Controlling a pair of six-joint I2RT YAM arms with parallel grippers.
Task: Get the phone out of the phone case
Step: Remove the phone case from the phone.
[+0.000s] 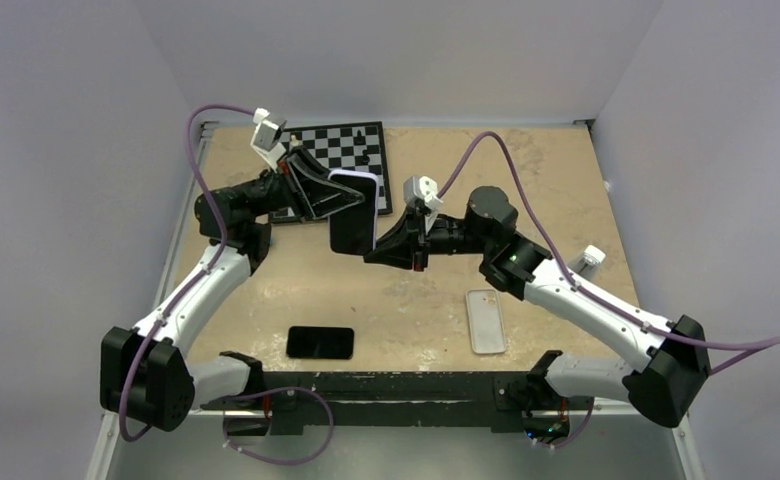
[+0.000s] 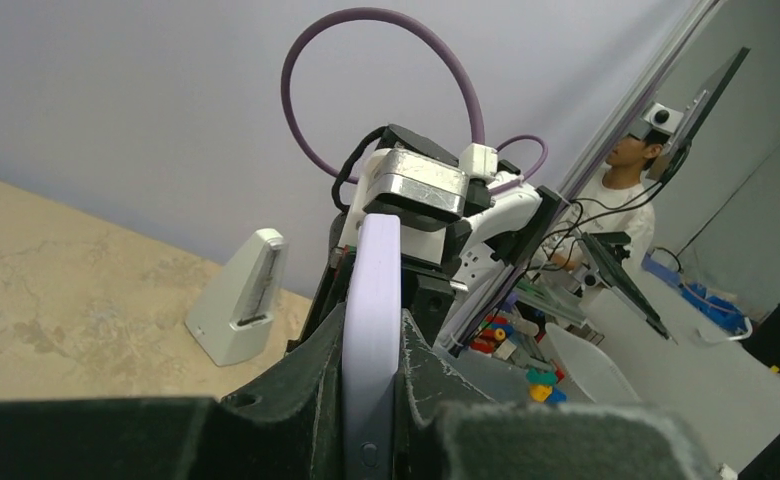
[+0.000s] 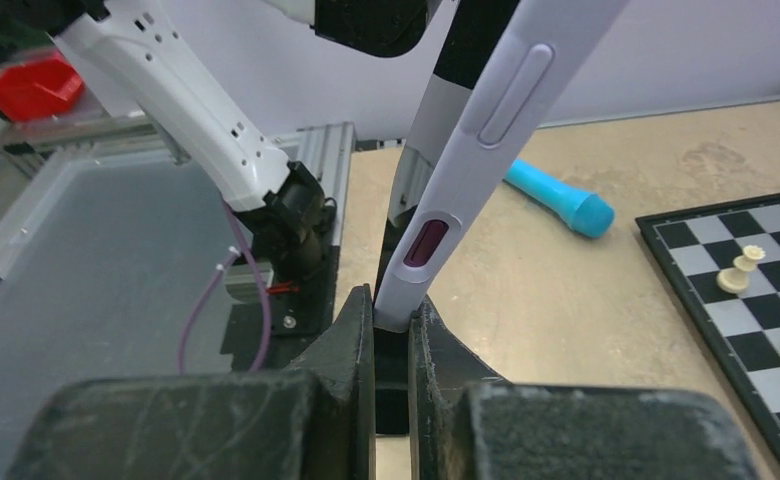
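Note:
A phone with a dark screen sits in a lilac case [image 1: 354, 212] and is held upright in the air above the middle of the table. My left gripper [image 1: 318, 192] is shut on its left edge; in the left wrist view the lilac case edge [image 2: 371, 300] runs up between my fingers [image 2: 371, 400]. My right gripper [image 1: 384, 250] is shut on the lower right corner; in the right wrist view the case [image 3: 476, 150] stands tilted, its end pinched at my fingertips [image 3: 393, 318].
A second black phone [image 1: 320, 342] and a clear empty case [image 1: 486, 320] lie near the table's front edge. A chessboard [image 1: 341, 150] with a few pieces is at the back. A blue marker [image 3: 556, 197] lies on the table. A small white block [image 1: 591, 260] stands at the right.

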